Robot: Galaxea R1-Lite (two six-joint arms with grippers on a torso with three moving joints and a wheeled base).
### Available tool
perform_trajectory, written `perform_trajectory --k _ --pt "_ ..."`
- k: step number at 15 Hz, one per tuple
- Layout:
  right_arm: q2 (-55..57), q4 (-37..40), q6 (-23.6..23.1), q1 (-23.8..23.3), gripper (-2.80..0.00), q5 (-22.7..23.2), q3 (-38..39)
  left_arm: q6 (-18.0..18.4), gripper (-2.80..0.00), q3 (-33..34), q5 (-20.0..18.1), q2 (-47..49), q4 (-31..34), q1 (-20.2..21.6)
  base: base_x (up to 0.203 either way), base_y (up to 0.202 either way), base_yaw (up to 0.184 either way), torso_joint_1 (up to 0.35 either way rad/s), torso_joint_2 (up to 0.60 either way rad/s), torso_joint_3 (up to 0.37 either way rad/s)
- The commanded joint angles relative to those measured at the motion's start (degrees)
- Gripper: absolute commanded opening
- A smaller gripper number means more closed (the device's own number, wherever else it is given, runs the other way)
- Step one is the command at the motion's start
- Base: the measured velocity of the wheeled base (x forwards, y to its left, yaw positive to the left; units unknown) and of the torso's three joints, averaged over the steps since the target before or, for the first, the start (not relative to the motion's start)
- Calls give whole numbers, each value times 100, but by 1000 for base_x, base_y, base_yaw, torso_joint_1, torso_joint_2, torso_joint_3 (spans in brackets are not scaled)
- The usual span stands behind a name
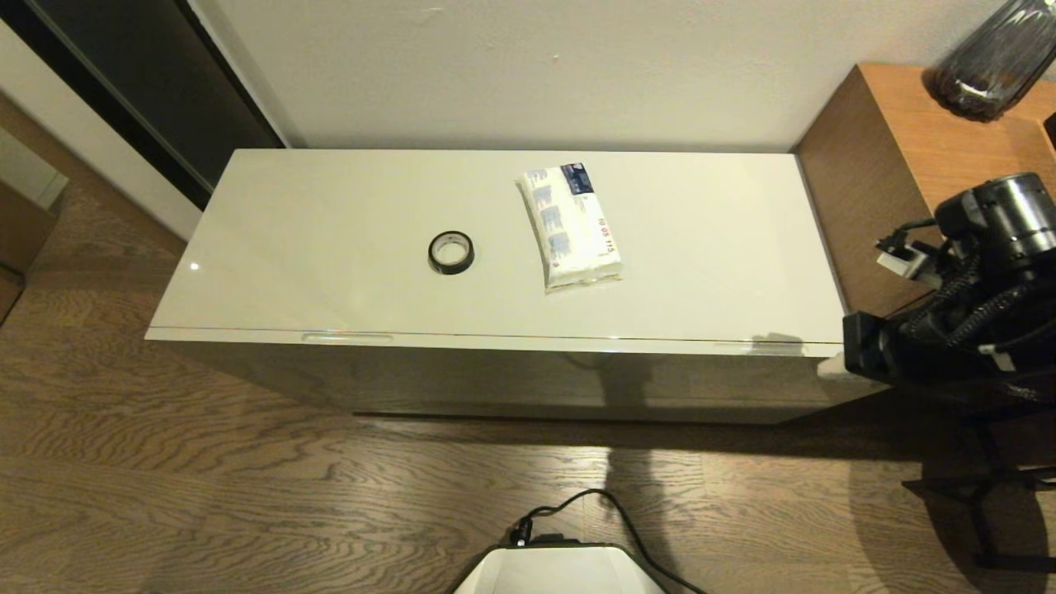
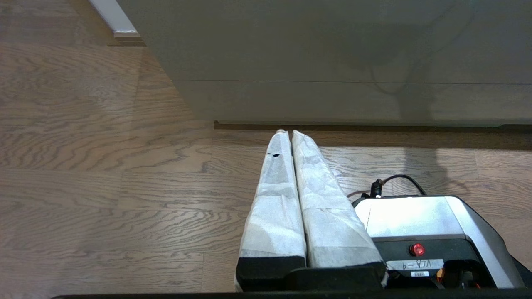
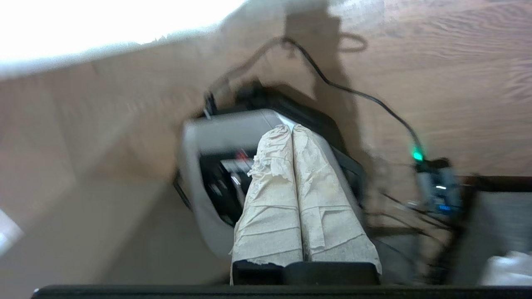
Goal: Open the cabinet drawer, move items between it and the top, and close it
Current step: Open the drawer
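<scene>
The cabinet drawer [image 1: 495, 375] is pushed fully in under the top [image 1: 330, 247], with a slim handle slot [image 1: 346, 337] at its upper edge. A small black tape roll [image 1: 451, 252] lies near the middle of the top. To its right is the white tissue pack [image 1: 571, 225] with blue print. No slippers are in view. My right arm [image 1: 949, 330] hangs beside the cabinet's right front corner; the right gripper [image 3: 286, 128] is shut and empty, aimed down at my base. My left gripper [image 2: 287, 132] is shut and empty, raised higher than the cabinet top and facing the cabinet front [image 2: 332, 41].
A brown wooden side table [image 1: 899, 148] with a dark glass vase [image 1: 990, 66] stands against the cabinet's right end. My white base [image 1: 561, 569] and its black cable [image 1: 577, 499] are on the wooden floor in front. A dark doorway [image 1: 165, 82] is at the far left.
</scene>
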Motion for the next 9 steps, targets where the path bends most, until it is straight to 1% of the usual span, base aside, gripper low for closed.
perform_trajectory --k 1,4,5,7,8,9 --pt "765 -110 412 223 -280 -286 -329 -2 -280 1 0 6 -13 1 0 0 0 0 0 0" --pt "1043 -545 523 268 -280 -419 -334 -2 -280 1 0 6 -4 1 0 0 0 0 0 0" --pt "1104 -630 629 268 -280 -427 -324 -2 -280 1 0 6 -4 1 0 0 0 0 0 0" --pt "1163 -1000 1044 268 -280 -495 -320 -2 -280 1 0 6 -4 1 0 0 0 0 0 0" --pt "1174 -1182 1147 268 -280 -585 -313 -2 -280 1 0 6 -4 1 0 0 0 0 0 0" --pt "1183 -1256 1156 276 -280 -638 -290 -2 -280 1 0 6 -4 1 0 0 0 0 0 0"
